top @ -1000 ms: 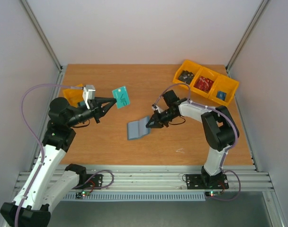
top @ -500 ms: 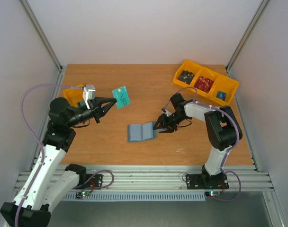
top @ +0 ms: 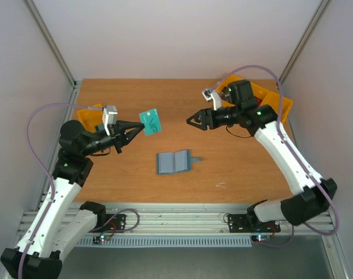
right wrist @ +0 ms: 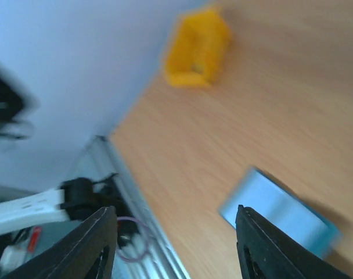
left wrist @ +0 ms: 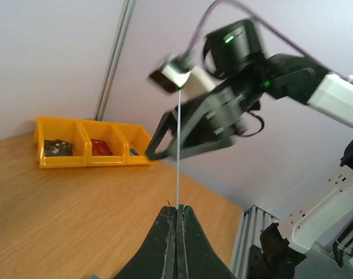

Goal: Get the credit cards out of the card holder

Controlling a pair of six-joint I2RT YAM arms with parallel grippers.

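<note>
The card holder (top: 172, 162), a small blue wallet, lies open and flat on the table near the middle; it shows blurred in the right wrist view (right wrist: 281, 212). A thin bluish-grey piece (top: 195, 158) pokes out at its right edge. A teal credit card (top: 150, 122) hangs in the air left of centre, with my left gripper (top: 137, 125) shut on its edge. In the left wrist view the card (left wrist: 179, 151) appears edge-on, rising from the shut left gripper (left wrist: 177, 208). My right gripper (top: 191, 120) hovers open and empty, high behind the holder, its tips facing the card; the right gripper (right wrist: 175, 210) looks wide apart.
A row of yellow bins (top: 269, 104) with dark and red items stands at the back right, partly behind the right arm, and shows in the left wrist view (left wrist: 89, 145). Another yellow bin (top: 89, 114) sits at the left behind the left arm. A small white scrap (top: 221, 185) lies front right.
My right gripper opened, let go of the holder's right flap, then rose and swung back. The holder now lies flat and open. The left arm and its card stayed put.
</note>
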